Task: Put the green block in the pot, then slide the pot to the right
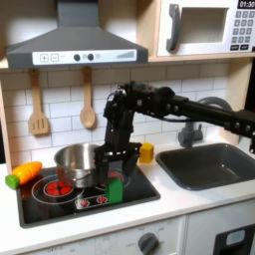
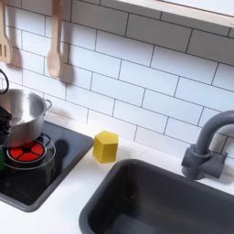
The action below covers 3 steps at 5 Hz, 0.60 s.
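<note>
Over the black toy stovetop [image 1: 60, 199] in the first exterior view, the black robot arm [image 1: 189, 108] reached down so that its tool [image 1: 116, 176] hung with its fingers parted wide around the small bright green plastic block [image 1: 116, 189], which stood on the stovetop's front part just to the right of the round shiny silver metal pot [image 1: 78, 164]; whether the pads actually pressed the block I could not tell. The pot sat on the stovetop beside a red burner ring [image 1: 57, 186]. An orange carrot with a green top [image 1: 24, 174] lay at the stovetop's left edge. Behind the tool, a small yellow block [image 1: 146, 152] rested on the white bench [image 1: 189, 204] between stovetop and dark sink [image 1: 209, 164]. The second exterior view showed the grey tap [image 2: 203, 146] up close.
</note>
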{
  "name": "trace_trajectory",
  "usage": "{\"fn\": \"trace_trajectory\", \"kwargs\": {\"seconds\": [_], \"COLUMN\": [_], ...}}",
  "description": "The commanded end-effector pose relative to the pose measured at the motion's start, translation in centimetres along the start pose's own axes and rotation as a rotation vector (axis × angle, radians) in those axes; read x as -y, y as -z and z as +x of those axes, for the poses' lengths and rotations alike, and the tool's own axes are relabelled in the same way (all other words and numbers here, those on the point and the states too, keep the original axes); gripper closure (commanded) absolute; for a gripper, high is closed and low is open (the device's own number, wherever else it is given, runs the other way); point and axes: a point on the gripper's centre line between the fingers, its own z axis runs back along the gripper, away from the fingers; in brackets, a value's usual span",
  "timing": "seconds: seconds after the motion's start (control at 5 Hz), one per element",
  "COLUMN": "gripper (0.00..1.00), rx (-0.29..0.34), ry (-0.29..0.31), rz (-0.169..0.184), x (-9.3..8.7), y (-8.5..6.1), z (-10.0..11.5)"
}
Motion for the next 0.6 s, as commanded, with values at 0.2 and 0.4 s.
{"fn": "trace_trajectory", "kwargs": {"seconds": [0.2,0.4], "gripper": [0.0,0.0], "rx": [-0.062,-0.071], "ry": [0.016,0.008], "rz": [-0.016,-0.012], "x": [0.56,0.36], "y": [2.02,2.45], "z": [-0.14,-0.08]}}
